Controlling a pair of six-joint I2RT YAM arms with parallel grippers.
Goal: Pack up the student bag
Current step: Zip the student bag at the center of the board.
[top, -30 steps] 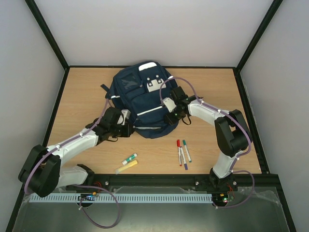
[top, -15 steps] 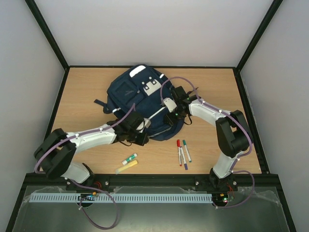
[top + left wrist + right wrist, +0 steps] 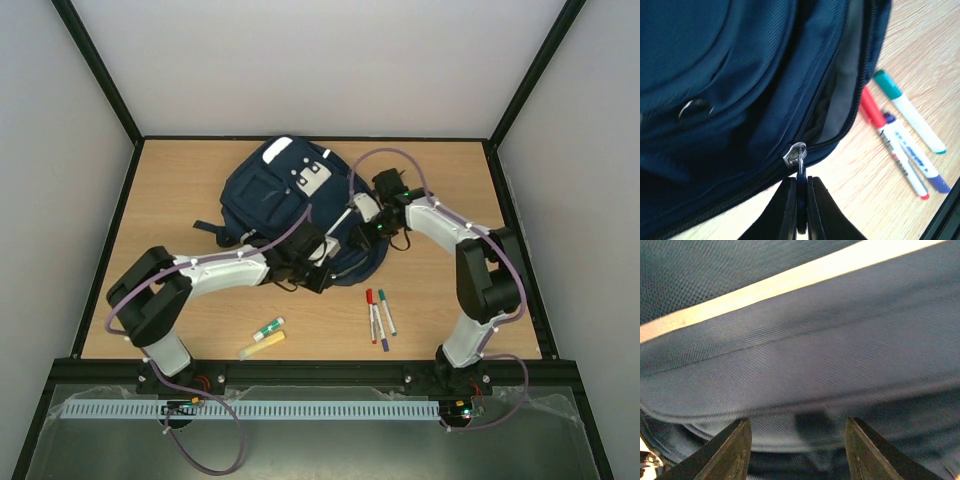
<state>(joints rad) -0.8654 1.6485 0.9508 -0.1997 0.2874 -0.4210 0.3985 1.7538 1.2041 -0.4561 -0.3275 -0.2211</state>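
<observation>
Left tool [image 3: 798, 207]: I pinch the zip pull [image 3: 800, 172] on the student bag [image 3: 740, 85].
Right tool [image 3: 797, 450]: half-open against bag fabric, holding nothing that I can see.
Technique: pull steadily along the zip track, bag braced.

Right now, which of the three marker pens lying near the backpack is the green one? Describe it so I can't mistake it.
Start at the large navy-blue fabric backpack mid-table; just off its near right edge three white-barrelled marker pens lie side by side. The green-capped marker is the rightmost, beside the blue-capped marker and red-capped marker.

Navy student bag [image 3: 270, 195] (white stripes), red, green, purple-capped markers [image 3: 379, 317]
</observation>
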